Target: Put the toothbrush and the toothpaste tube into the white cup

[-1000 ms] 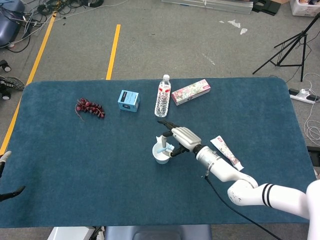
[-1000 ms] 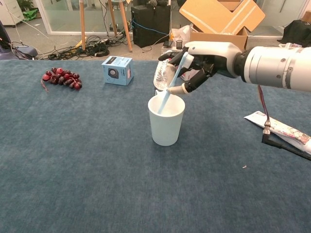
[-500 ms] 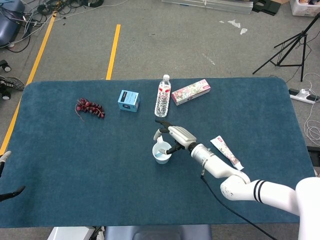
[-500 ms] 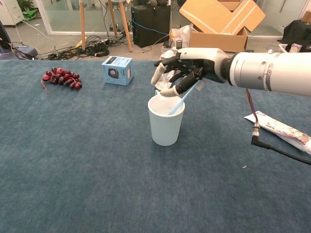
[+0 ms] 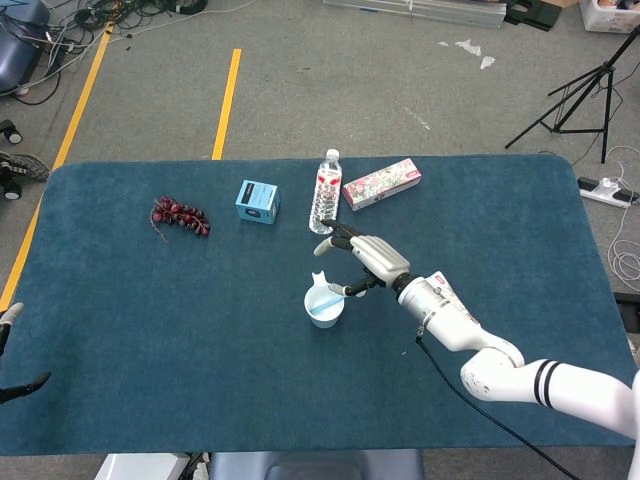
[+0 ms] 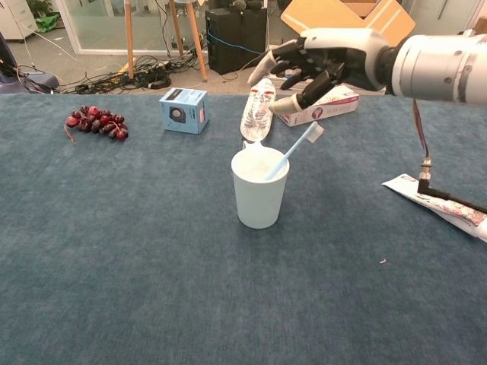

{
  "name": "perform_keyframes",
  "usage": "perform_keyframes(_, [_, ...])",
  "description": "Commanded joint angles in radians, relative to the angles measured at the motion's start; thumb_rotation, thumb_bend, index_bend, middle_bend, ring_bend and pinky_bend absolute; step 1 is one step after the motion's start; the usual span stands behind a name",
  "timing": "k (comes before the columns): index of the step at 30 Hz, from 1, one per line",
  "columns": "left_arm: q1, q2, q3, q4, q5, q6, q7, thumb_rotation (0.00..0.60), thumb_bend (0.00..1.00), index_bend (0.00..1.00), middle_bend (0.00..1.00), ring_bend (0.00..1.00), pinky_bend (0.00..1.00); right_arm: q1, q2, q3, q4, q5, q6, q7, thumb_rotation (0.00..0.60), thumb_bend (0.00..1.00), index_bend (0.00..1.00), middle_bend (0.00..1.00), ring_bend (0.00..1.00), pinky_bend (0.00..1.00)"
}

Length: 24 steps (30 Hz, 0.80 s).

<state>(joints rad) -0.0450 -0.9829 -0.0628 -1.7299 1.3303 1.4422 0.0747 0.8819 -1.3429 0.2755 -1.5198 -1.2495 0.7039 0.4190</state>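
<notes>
The toothbrush (image 6: 295, 145) leans inside the white cup (image 6: 259, 188), just below the empty, spread-fingered right hand (image 6: 312, 64).

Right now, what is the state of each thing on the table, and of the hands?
toothbrush: in the cup, leaning on its rim, released
white cup: upright
toothpaste tube: flat on the table, outside the cup
right hand: above the cup, fingers apart, holding nothing
water bottle: lying on its side, cap on
pink box: lying flat
blue box: closed
left hand: barely in view, state unclear
</notes>
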Motion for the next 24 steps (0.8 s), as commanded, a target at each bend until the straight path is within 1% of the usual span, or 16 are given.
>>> perform_keyframes(1, [0.000,-0.001,0.000,0.002,-0.001,-0.001,0.000,0.600,0.00,0.09,0.16,0.07,0.18,-0.023,0.073,-0.007,-0.045,-0.004,0.039,-0.091,0.600,0.15,0.33,0.01,0.00,0.14])
perform_keyframes(6, [-0.003,-0.003,-0.001,0.000,-0.005,-0.004,0.010,0.600,0.00,0.09,0.16,0.07,0.18,-0.070,0.184,-0.018,-0.128,0.061,0.116,-0.273,0.600,0.13,0.33,0.08,0.00,0.13])
perform_keyframes(8, [-0.004,-0.005,-0.001,-0.001,-0.006,-0.004,0.014,0.600,0.00,0.09,0.16,0.07,0.18,-0.092,0.228,-0.029,-0.166,0.099,0.158,-0.368,0.600,0.13,0.33,0.15,0.01,0.17])
perform_keyframes(10, [-0.004,-0.006,-0.001,0.000,-0.007,-0.004,0.019,0.600,0.00,0.09,0.16,0.07,0.18,-0.109,0.262,-0.040,-0.201,0.134,0.190,-0.447,0.600,0.15,0.33,0.24,0.07,0.26])
perform_keyframes(12, [-0.004,-0.007,-0.001,0.000,-0.009,-0.005,0.022,0.600,0.00,0.09,0.16,0.07,0.18,-0.126,0.294,-0.056,-0.240,0.173,0.219,-0.525,0.600,0.18,0.33,0.36,0.18,0.39])
perform_keyframes(14, [-0.006,-0.010,0.000,0.001,-0.009,-0.007,0.026,0.600,0.00,0.09,0.16,0.07,0.18,-0.144,0.340,-0.076,-0.299,0.240,0.238,-0.608,0.600,0.21,0.33,0.51,0.34,0.56])
perform_keyframes(15, [-0.006,-0.011,0.001,0.000,-0.008,-0.009,0.028,0.600,0.00,0.09,0.16,0.07,0.18,-0.150,0.362,-0.085,-0.330,0.274,0.241,-0.637,0.600,0.23,0.33,0.55,0.38,0.60])
perform_keyframes(16, [-0.008,-0.012,0.001,0.000,-0.007,-0.011,0.032,0.600,0.00,0.09,0.16,0.07,0.18,-0.160,0.398,-0.100,-0.379,0.333,0.239,-0.670,0.600,0.24,0.33,0.61,0.44,0.66])
perform_keyframes(17, [-0.009,-0.014,0.001,-0.001,-0.007,-0.012,0.034,0.600,0.00,0.09,0.16,0.07,0.18,-0.163,0.426,-0.107,-0.417,0.373,0.238,-0.689,0.600,0.26,0.33,0.64,0.47,0.69])
perform_keyframes(19, [-0.010,-0.016,0.003,-0.002,-0.007,-0.014,0.040,0.600,0.00,0.09,0.16,0.07,0.18,-0.169,0.474,-0.118,-0.487,0.453,0.242,-0.713,0.600,0.27,0.33,0.66,0.49,0.71])
perform_keyframes(24, [-0.012,-0.020,0.005,-0.004,-0.003,-0.014,0.048,0.600,0.00,0.09,0.16,0.07,0.18,-0.192,0.535,-0.146,-0.578,0.559,0.264,-0.734,0.600,0.31,0.33,0.67,0.50,0.72])
